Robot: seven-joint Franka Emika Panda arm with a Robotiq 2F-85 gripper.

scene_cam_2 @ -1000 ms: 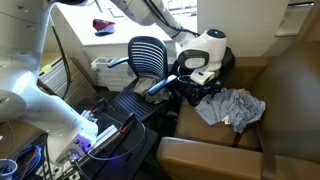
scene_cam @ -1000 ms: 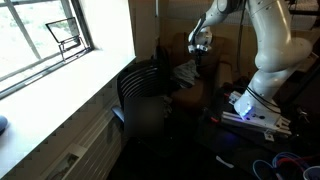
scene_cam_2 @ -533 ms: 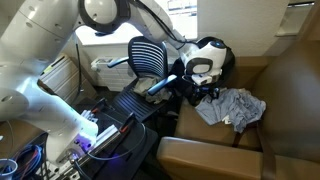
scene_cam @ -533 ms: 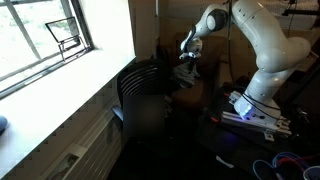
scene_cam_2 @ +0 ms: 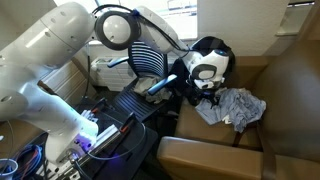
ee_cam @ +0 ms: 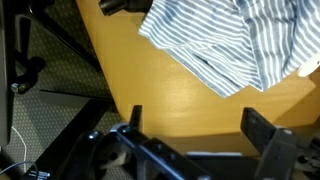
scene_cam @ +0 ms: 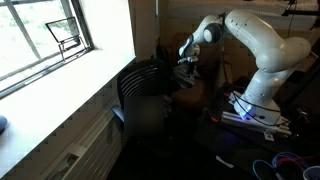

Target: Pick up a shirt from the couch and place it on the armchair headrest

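A crumpled blue-and-white striped shirt [scene_cam_2: 236, 106] lies on the brown couch seat [scene_cam_2: 262, 128]. In the wrist view the shirt [ee_cam: 230, 40] fills the top, on the tan cushion [ee_cam: 150, 85]. My gripper [ee_cam: 195, 125] is open and empty, its two dark fingers [ee_cam: 262, 125] spread wide over bare cushion just short of the shirt's edge. In an exterior view the gripper [scene_cam_2: 206, 88] hangs at the shirt's left edge. In an exterior view it [scene_cam: 186, 62] sits over the dark couch area; the shirt is hard to make out there.
A black mesh office chair [scene_cam_2: 146, 58] stands beside the couch; it also shows by the window wall [scene_cam: 140, 90]. The robot base with a lit panel [scene_cam: 255, 112] and cables sits on a dark stand. The couch arm [scene_cam_2: 205, 155] is in front.
The arm has swung over and lowered the gripper toward the shirt's edge on the couch. The shirt has not moved. The gripper stays open.
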